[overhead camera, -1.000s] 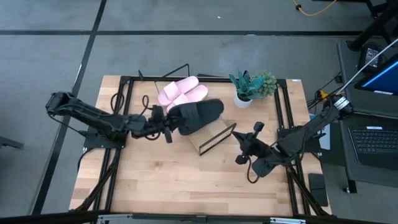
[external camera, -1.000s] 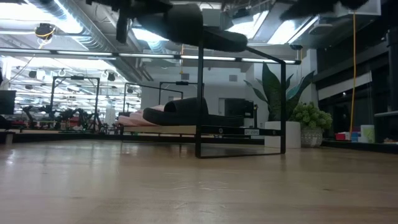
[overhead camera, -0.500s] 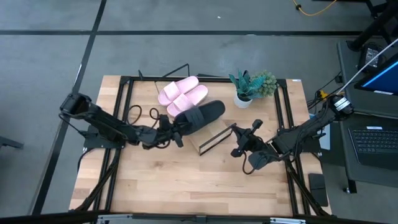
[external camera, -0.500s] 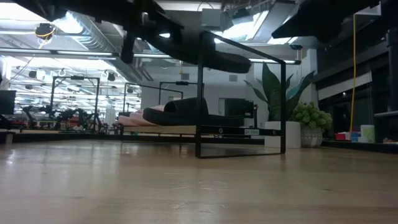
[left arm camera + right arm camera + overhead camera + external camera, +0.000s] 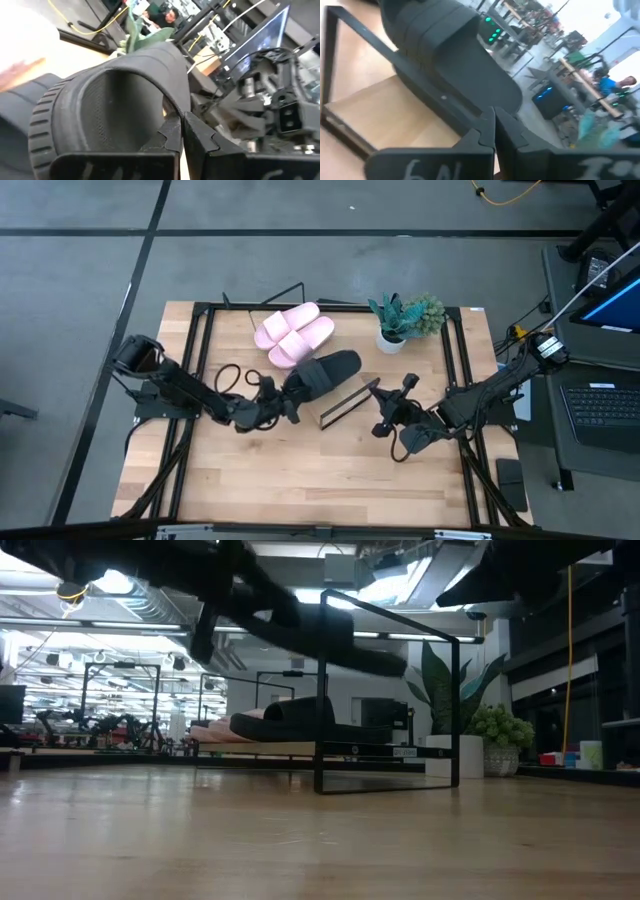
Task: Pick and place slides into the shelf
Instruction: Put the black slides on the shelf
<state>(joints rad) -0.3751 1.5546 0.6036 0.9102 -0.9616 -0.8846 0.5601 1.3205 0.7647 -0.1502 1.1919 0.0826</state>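
Observation:
My left gripper (image 5: 284, 404) is shut on a matte black slide (image 5: 322, 372) and carries it in the air over the shelf, on the near side of the pink pair. In the low view this slide (image 5: 330, 640) hangs high, toe end lower. Two pale pink slides (image 5: 293, 333) lie side by side, soles down, on the far part of the shelf. A second black slide (image 5: 295, 718) rests flat beside them in the low view; from above the carried one hides it. The shelf (image 5: 347, 403), a slanted light-wood board on a black wire frame (image 5: 390, 700), stands mid-table. My right gripper (image 5: 379, 423) is shut, beside the shelf's right end. My left gripper pinches the black slide's wide strap at its side edge (image 5: 175, 107) between the two fingers (image 5: 167, 137). The fingers come level from the table's left. The slide is lifted clear of the table and tilted, its toe end pointing toward the shelf and lower.
A potted green plant (image 5: 404, 320) stands on the far right of the table. A black cable (image 5: 228, 375) loops on the table beside the left arm. A black rail frame (image 5: 200, 360) runs round the tabletop. Bare wood lies along the near edge (image 5: 320, 480).
My left gripper has moved down and toward the near edge, still shut on the black slide. The slide has come lower with it and tipped toe-down toward the shelf. My right gripper has shifted a little toward the shelf.

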